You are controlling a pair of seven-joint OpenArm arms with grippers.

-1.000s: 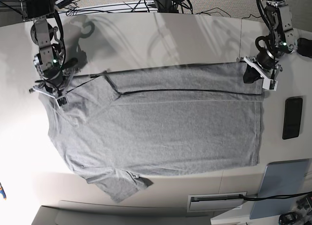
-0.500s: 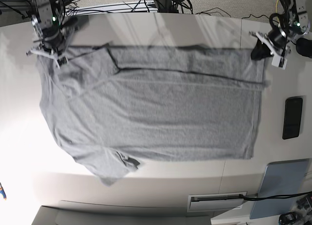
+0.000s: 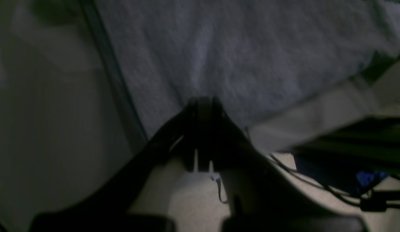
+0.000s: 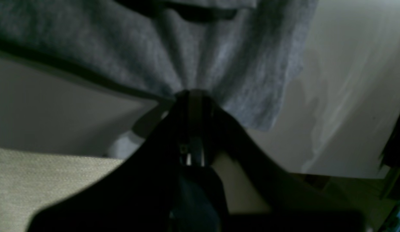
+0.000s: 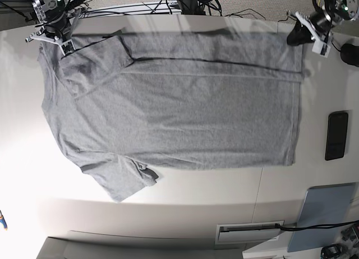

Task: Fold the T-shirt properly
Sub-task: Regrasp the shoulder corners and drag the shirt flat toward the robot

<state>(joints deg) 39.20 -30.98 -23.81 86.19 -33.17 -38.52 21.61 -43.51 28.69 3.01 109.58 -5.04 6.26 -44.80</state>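
Two pincers, left pincer [image 5: 296, 33] and right pincer [image 5: 54, 39], are each clamping shut on one T-shirt [image 5: 174, 102] along the surface's [image 5: 314, 102] far edge.

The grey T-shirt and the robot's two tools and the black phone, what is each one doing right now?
Large heather-grey cotton T-shirt: partly lifted, far edge pinched at both corners.
Left tool: shut on the shirt's hem corner.
Right tool: shut on the shirt's shoulder edge.
Black rectangular phone: lying flat, screen dark, apart from the shirt.
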